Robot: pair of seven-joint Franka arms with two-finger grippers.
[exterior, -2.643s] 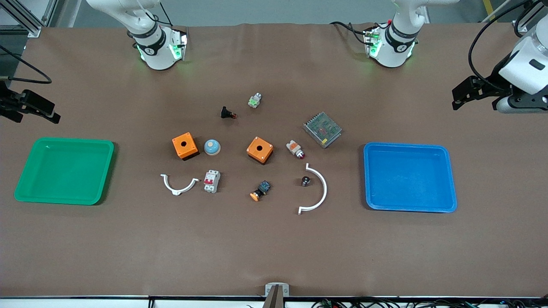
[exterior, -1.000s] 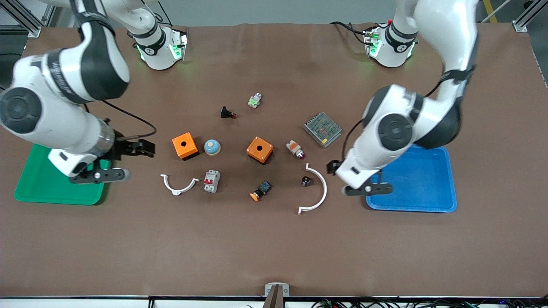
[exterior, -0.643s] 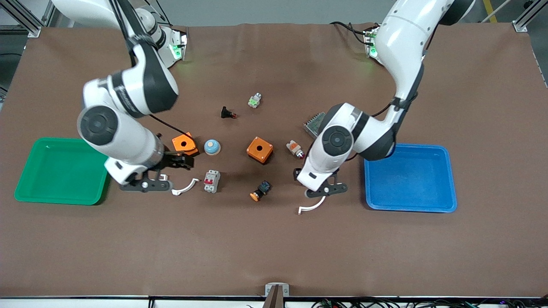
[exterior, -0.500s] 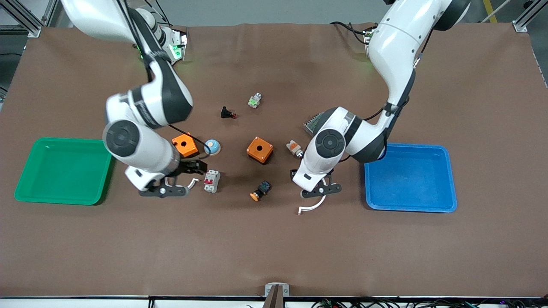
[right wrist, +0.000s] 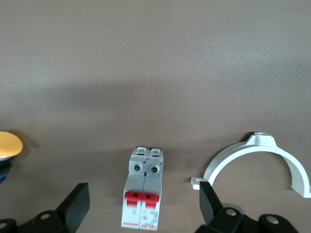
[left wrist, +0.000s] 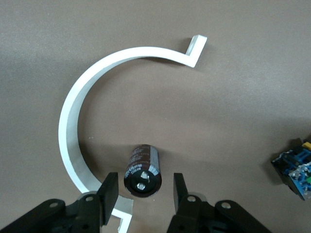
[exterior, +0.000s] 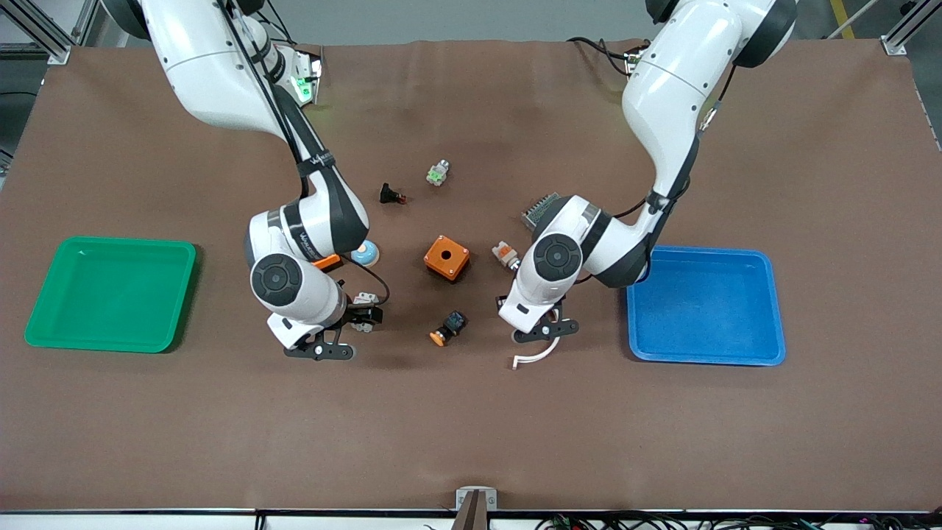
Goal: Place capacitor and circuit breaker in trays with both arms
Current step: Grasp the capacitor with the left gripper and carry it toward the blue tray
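The capacitor, a small black cylinder with a pale stripe on its side, lies on the brown mat inside a white curved bracket. My left gripper is open and low over it, with one finger on each side and neither touching. In the front view the left arm hides the capacitor. The circuit breaker, white-grey with red levers, lies flat between the open fingers of my right gripper without touching them. In the front view the breaker shows partly beside the right gripper.
A green tray is at the right arm's end and a blue tray at the left arm's end. An orange box, an orange-capped button, a white-orange part and a white half-ring clamp lie close by.
Both arms have swung in from the table's ends to the middle and come down, the left over the capacitor and the right over the circuit breaker. Nothing on the mat has moved.
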